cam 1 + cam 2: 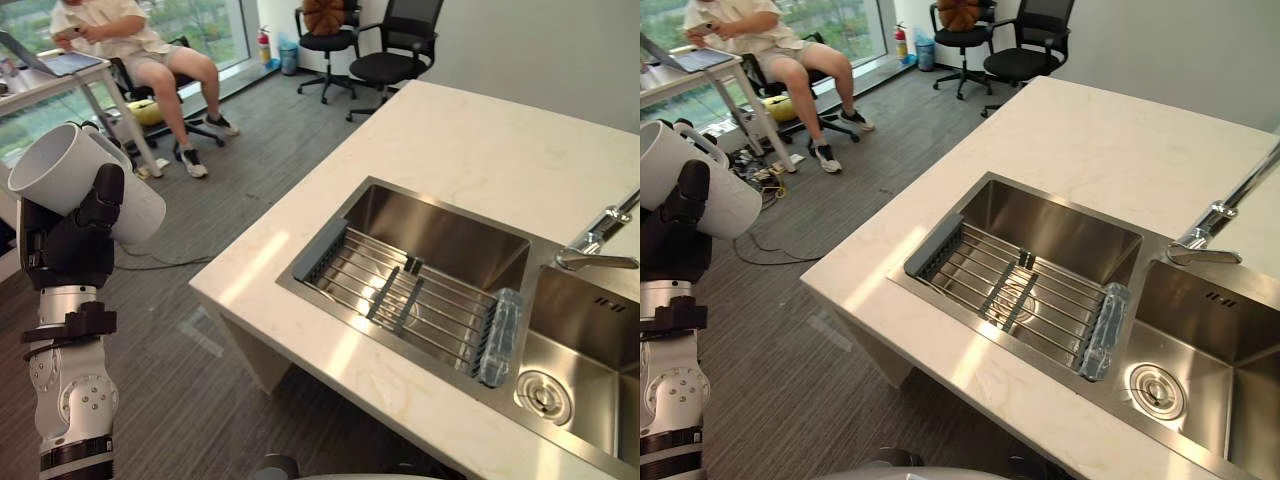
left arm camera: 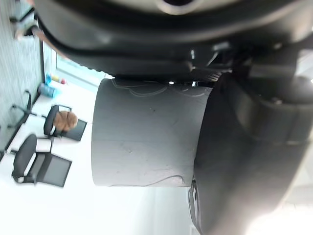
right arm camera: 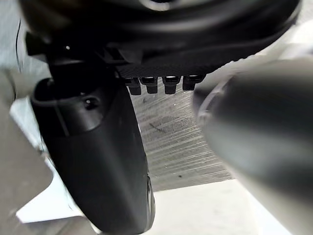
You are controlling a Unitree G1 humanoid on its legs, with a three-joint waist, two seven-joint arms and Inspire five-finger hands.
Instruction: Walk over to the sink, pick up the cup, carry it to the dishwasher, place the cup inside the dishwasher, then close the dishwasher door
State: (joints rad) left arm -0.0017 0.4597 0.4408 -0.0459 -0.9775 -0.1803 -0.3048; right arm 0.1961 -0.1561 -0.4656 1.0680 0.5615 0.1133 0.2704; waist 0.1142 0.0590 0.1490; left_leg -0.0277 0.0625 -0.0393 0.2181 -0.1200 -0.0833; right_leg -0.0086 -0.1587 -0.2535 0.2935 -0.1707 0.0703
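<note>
Within left fingers (image 1: 101, 203), smooth cylindrical cup (image 1: 57, 166).

A pale stone worktop (image 1: 470, 150) juts into the room, one corner pointing at the grey carpeted floor (image 1: 250, 170). A chrome tap (image 1: 600, 235) stands at its right side, the lever turned right. Left of the tap lies a rack (image 1: 410, 290) of steel rods with a grey end bar, and a clear plastic piece (image 1: 500, 335) rests at its right end. Across the floor a person (image 1: 130, 40) in shorts sits by a desk (image 1: 40, 85) that carries a laptop (image 1: 65, 62). Two black office chairs stand at the far wall: one (image 1: 325, 40) holds a brown cushion (image 1: 322, 14), the other (image 1: 395, 62) stands just beside the worktop. A red fire extinguisher (image 1: 264, 45) and a blue bin (image 1: 289, 57) stand near the window (image 1: 200, 20).
</note>
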